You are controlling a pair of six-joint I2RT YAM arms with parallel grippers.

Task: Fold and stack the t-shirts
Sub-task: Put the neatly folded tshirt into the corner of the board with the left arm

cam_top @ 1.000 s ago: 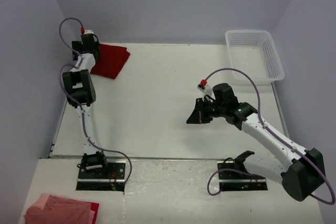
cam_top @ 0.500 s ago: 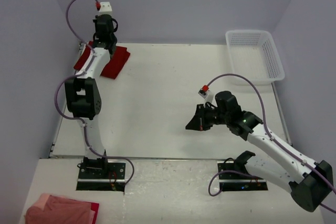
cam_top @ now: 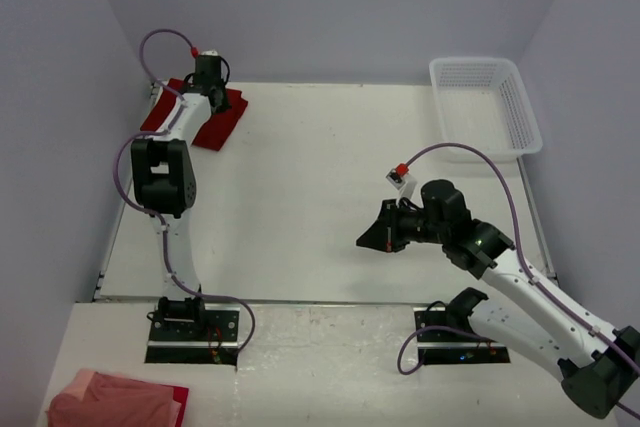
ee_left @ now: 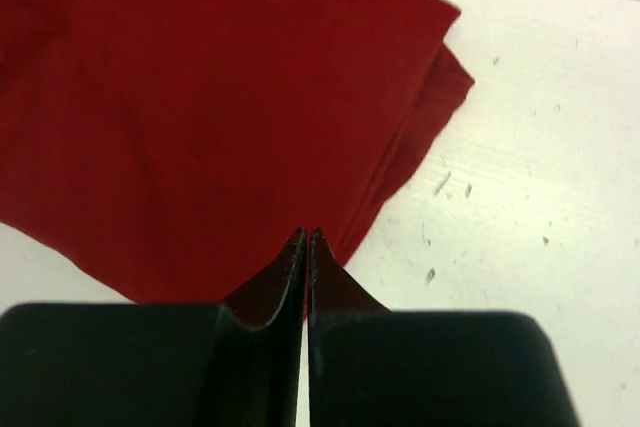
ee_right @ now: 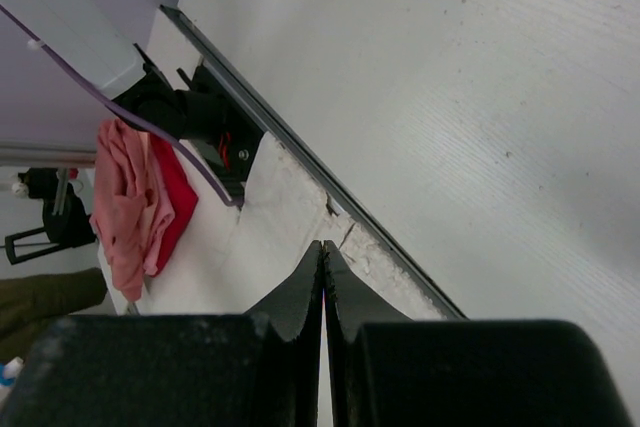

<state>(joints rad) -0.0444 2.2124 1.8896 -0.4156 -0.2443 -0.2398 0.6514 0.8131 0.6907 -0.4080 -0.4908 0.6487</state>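
Currently, the folded deep red cloth t-shirt [cam_top: 222, 119] [ee_left: 200, 117] lies flat at the far-left corner of the white counter [cam_top: 320, 177], approx. square, with layered edges showing on one side. L arm reaches out to that corner. The left claw [cam_top: 210, 75] [ee_left: 305, 239] is pressed fully together, no gap betw. its tips and nothing seen gripped; in the left wrist view the tips sit over the shirt's near edge. Contact w/ the cloth: cannot tell.

The right claw [cam_top: 368, 239] [ee_right: 322, 249] is likewise closed tight and empty, positioned over bare counter right of centre, well apart from the shirt.

Misc. items:
- White plastic mesh basket [cam_top: 485, 105]: far-right corner.
- Crumpled pink and red cloth pile [cam_top: 115, 399] [ee_right: 135, 202]: on the near ledge, left of the L arm base.
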